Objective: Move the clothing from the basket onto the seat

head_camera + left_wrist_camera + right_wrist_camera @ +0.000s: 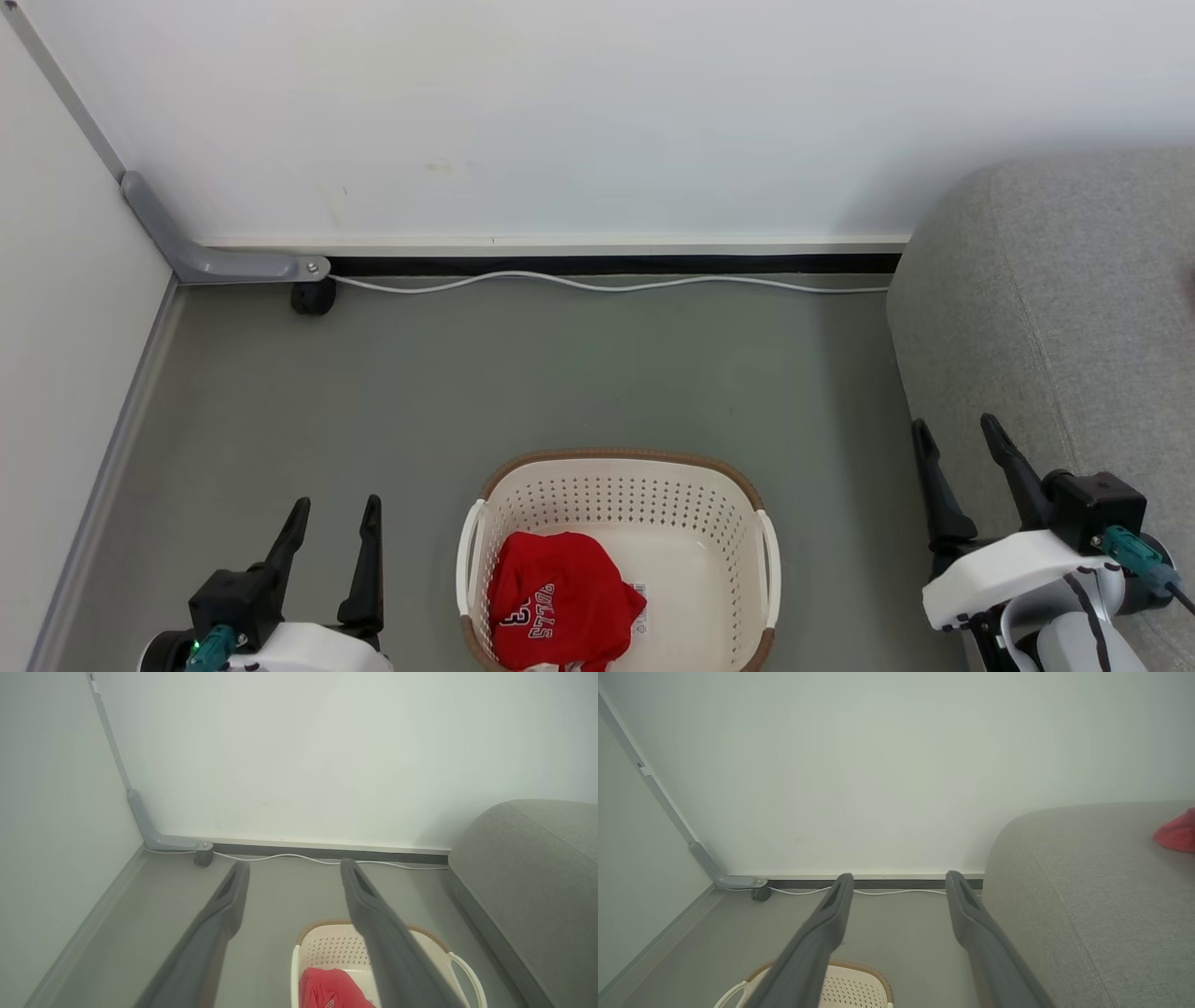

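Note:
A crumpled red jersey (560,599) with white lettering lies in the left half of the cream basket (691,490), which stands on the grey floor at the bottom middle. The grey sofa seat (1064,299) fills the right side. In the right wrist view a second red garment (1178,833) rests on the seat (1092,882) at the far right. My left gripper (336,518) hangs open to the left of the basket, nothing between its fingers. My right gripper (957,439) is open beside the sofa's front edge, right of the basket. The jersey (327,989) and basket (327,947) show between the left fingers.
A white wall runs across the back, with a white cable (597,283) along its dark skirting. A grey bracket (215,261) and a small black foot (313,297) sit in the left corner. A side wall closes off the left. A paper label (639,597) lies on the basket floor.

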